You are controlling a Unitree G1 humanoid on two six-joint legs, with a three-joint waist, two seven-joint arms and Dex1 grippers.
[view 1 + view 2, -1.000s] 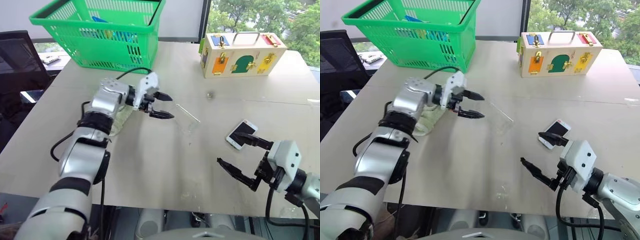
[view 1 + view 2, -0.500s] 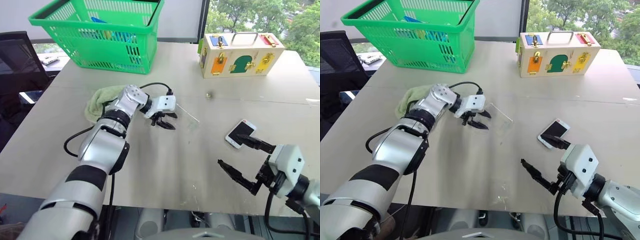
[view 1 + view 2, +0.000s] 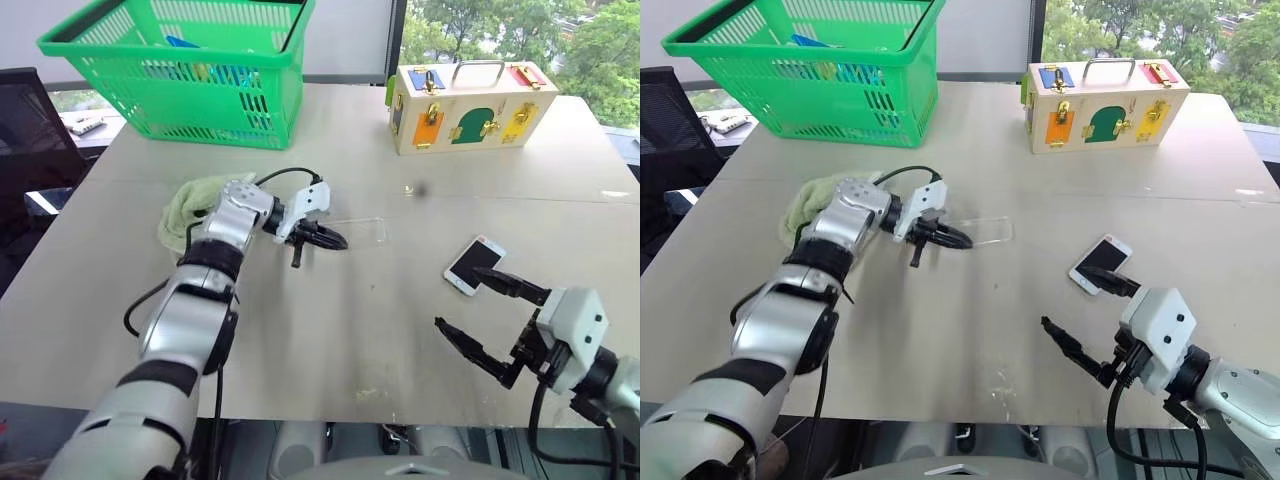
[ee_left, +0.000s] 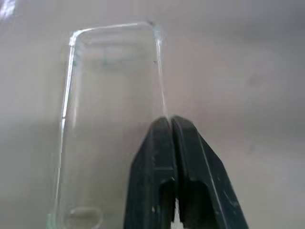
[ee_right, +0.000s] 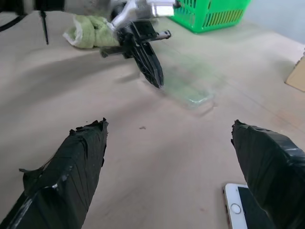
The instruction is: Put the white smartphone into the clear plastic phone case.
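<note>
Beige table (image 3: 300, 330) with green basket (image 3: 175, 65), wooden latch box (image 3: 468, 92), green towel (image 3: 185, 205), clear plastic phone case (image 3: 360, 232), white smartphone (image 3: 474, 264).

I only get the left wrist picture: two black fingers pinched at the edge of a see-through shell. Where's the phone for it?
Observer: The white smartphone lies flat on the table, off to the robot's right of the clear case.
Operator: Is anything holding it?
Observer: No; the right gripper hovers by it, fingers wide open.
Operator: Anything else around?
Observer: A green towel lies on the case's other side.
</note>
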